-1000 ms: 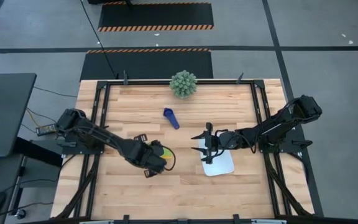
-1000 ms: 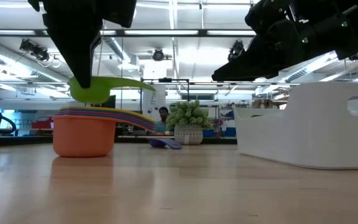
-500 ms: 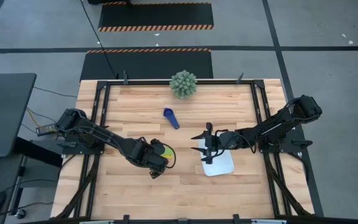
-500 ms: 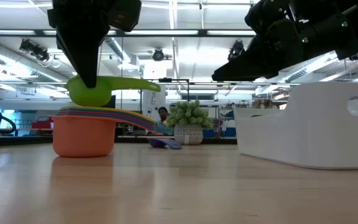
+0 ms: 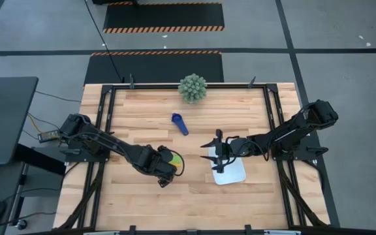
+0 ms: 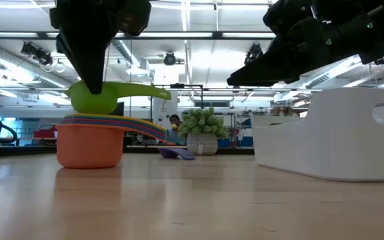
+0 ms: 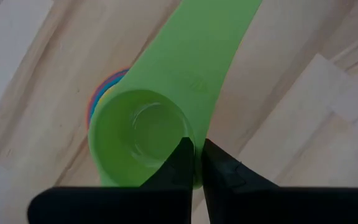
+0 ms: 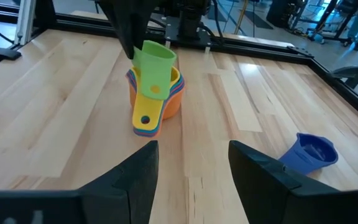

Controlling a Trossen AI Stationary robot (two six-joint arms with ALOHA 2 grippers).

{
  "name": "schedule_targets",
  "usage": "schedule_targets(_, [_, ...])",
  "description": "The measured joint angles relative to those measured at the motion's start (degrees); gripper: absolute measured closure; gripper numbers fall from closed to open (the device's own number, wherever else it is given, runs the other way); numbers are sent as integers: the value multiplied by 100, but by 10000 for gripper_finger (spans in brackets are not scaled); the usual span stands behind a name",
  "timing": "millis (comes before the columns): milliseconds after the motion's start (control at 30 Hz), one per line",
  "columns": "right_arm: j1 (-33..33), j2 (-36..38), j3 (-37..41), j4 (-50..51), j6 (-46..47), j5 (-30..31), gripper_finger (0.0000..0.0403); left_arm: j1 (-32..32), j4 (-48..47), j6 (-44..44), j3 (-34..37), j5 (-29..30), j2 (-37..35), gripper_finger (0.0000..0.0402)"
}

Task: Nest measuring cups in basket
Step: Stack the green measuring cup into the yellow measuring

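A nested stack of measuring cups (image 6: 90,141), orange outermost, stands on the table left of centre (image 5: 172,160), handles fanned out. My left gripper (image 7: 195,149) is over it, shut on a green cup (image 6: 96,99) at the top of the stack (image 8: 155,62). One dark blue cup (image 5: 179,123) lies apart on its side, toward the far edge (image 8: 311,153). The white basket (image 5: 232,173) rests flat on the table right of centre (image 6: 339,133). My right gripper (image 5: 217,154) hovers open over the basket's left end, facing the stack. My left gripper pinches the green cup's wall (image 7: 195,163) near where the handle starts, one finger inside the bowl (image 7: 183,155) and one outside (image 7: 211,157). The fingers come from above, pointing down. The cup sits tilted, its bottom in the top of the stack, its handle (image 6: 145,90) sticking out sideways.
A spiky green plant in a small pot (image 5: 192,87) stands at the table's far edge, behind the blue cup. Bare wood lies near the front edge and left of the stack. The black table frame (image 5: 103,111) runs along the sides.
My left gripper has barely moved sideways over the stack, carrying the green cup with it; the cup is still at about the same height. The right arm has kept still.
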State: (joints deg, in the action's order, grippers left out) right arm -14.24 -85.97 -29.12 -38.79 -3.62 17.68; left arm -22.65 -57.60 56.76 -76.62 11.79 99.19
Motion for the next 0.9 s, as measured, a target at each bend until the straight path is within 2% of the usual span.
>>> schedule_targets(233, [-18, 0, 0, -15, -47, -152, 201, 26, 24, -75, 4, 59, 106, 375])
schedule_targets(567, [-110, 2, 0, -15, -109, -152, 201, 90, 37, -99, 4, -69, 142, 281])
schedule_targets(767, [-107, 2, 0, -20, -109, -147, 201, 232, 48, -844, 4, -250, 142, 263])
schedule_targets(900, [-107, 2, 0, -63, -90, -144, 201, 273, 52, -1534, 2, 192, 142, 267])
